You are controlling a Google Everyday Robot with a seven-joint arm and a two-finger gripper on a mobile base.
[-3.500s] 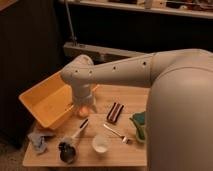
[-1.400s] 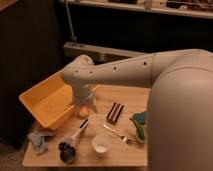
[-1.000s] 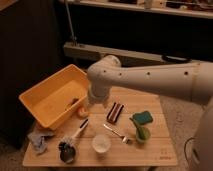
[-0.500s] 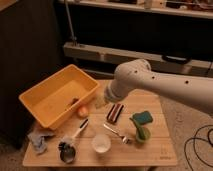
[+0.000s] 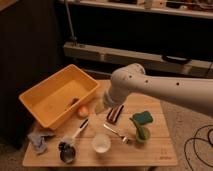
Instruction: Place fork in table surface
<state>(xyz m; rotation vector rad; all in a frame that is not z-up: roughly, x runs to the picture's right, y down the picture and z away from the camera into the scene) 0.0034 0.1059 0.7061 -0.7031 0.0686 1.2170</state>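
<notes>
The fork (image 5: 117,132) is a slender silver one. It lies flat on the tan wooden table surface (image 5: 155,145), between the white cup (image 5: 101,144) and the green cup (image 5: 141,131). My white arm (image 5: 150,90) reaches in from the right over the table's back half. The gripper (image 5: 102,106) hangs below the arm's end, near the yellow bin's right corner and to the right of the orange ball (image 5: 83,111). It is well above and to the left of the fork and does not touch it.
A yellow plastic bin (image 5: 35,100) stands at the table's back left. A black-and-white-handled utensil (image 5: 74,138), a crumpled blue cloth (image 5: 39,139), a dark striped packet (image 5: 115,113) and a green sponge (image 5: 142,118) lie on the table. Cables lie on the floor at the right.
My arm has swung from over the bin to the right, and the bin now shows whole. The fork and the other things on the table have not moved.
</notes>
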